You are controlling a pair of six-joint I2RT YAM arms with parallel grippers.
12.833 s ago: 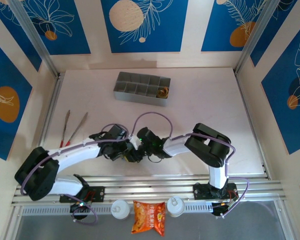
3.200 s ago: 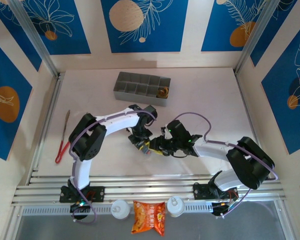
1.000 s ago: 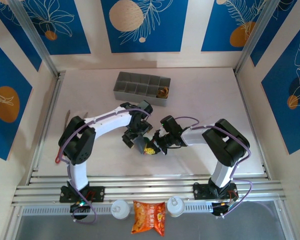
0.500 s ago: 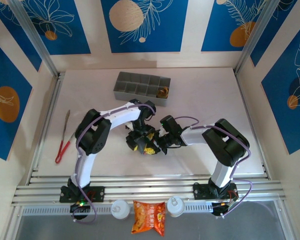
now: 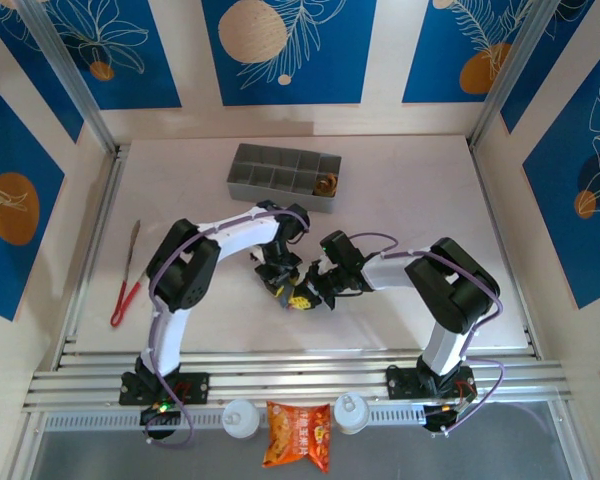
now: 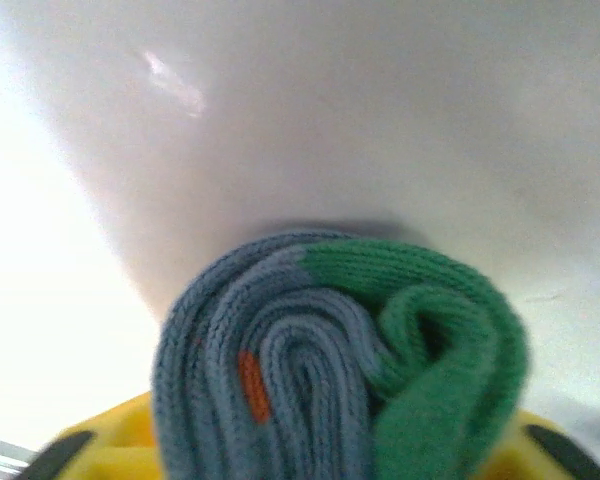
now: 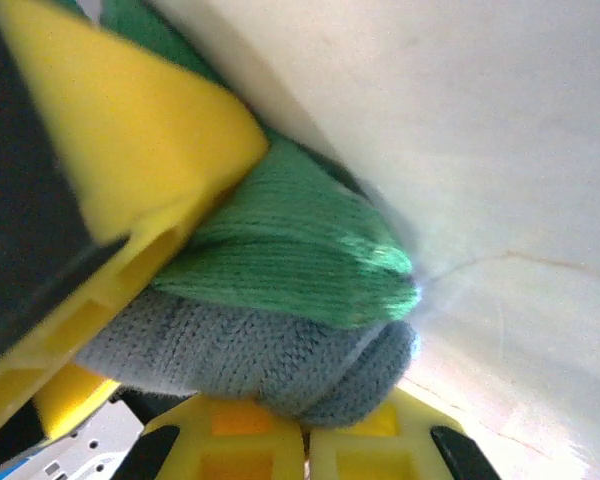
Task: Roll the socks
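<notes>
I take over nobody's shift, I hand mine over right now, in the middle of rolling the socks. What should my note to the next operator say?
Left gripper: closing around the sock roll, with a yellow pad on each side.
Right gripper: jaws together, tips against the grey-blue part of the roll. Whether any cloth is pinched is unclear.
Position: the roll lies mid-table, between both grippers.
Done: grey-blue knit with a green toe is wound into a spiral. Whether both socks are inside I cannot tell.
Left: probably secure the roll so it does not unwind, then release.
</notes>
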